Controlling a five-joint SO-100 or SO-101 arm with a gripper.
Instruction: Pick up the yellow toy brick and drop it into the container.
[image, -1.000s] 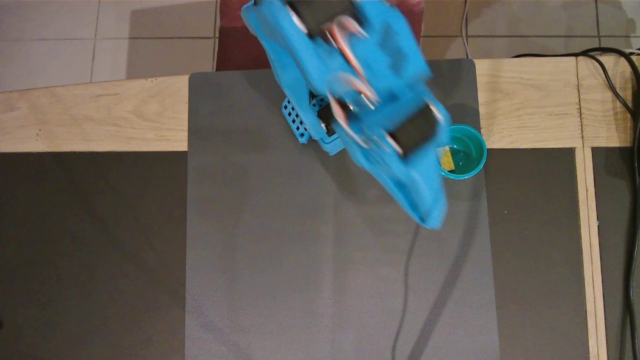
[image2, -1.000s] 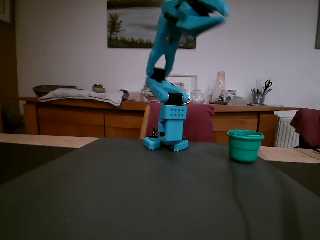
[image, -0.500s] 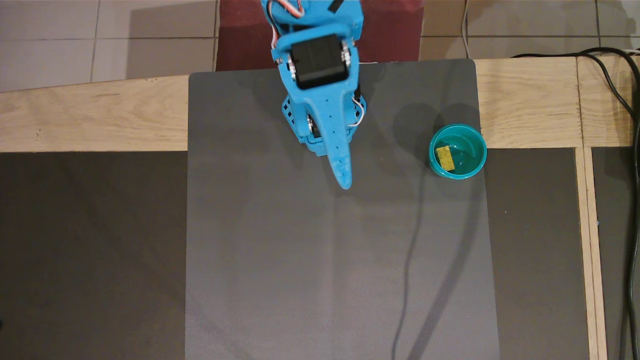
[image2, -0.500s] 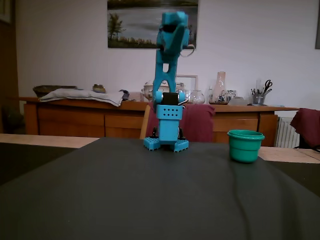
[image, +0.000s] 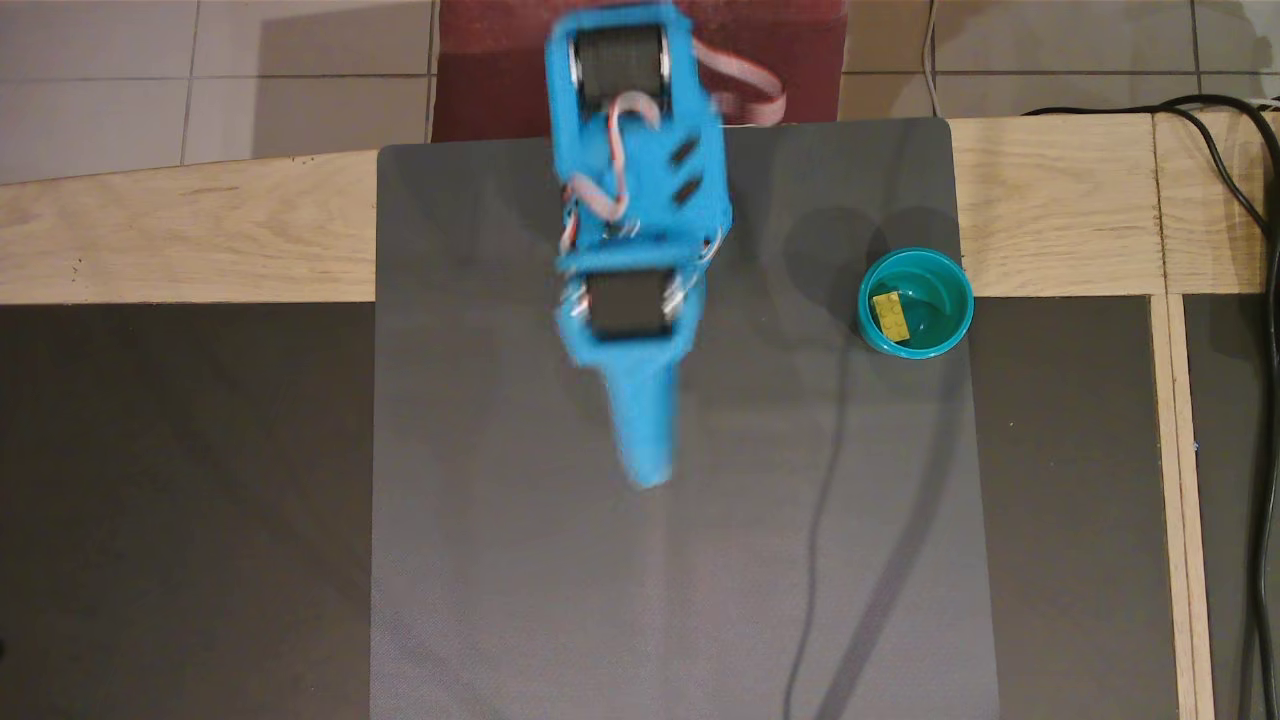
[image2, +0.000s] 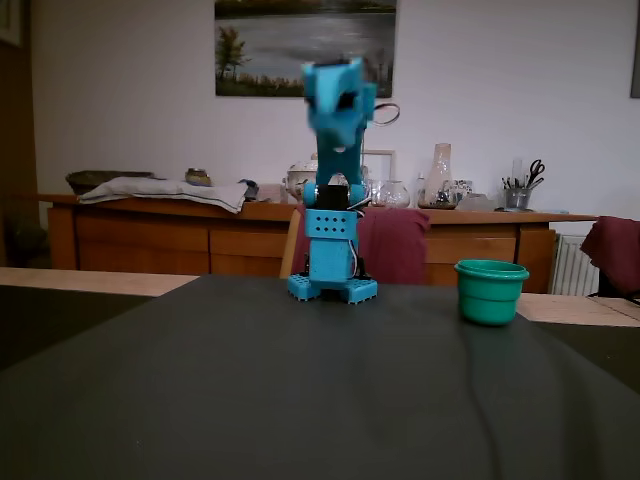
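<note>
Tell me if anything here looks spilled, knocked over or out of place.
Nothing stands out. The teal cup stands upright on the grey mat, and the yellow toy brick lies inside it. The gripper is blurred, clear of both.

Dim indoor light in both views. My arm (image: 635, 250) is motion-blurred; soft shadows fall rightward across the mat (image: 500, 560).

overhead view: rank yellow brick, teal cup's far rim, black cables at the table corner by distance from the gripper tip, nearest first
From the gripper, mid-mat in the overhead view:
1. yellow toy brick, up-right of the tip, lying inside the cup against its left wall.
2. container far rim, the cup's right edge, just beyond the brick.
3. black cables, far right, at the table's upper right corner.
</note>
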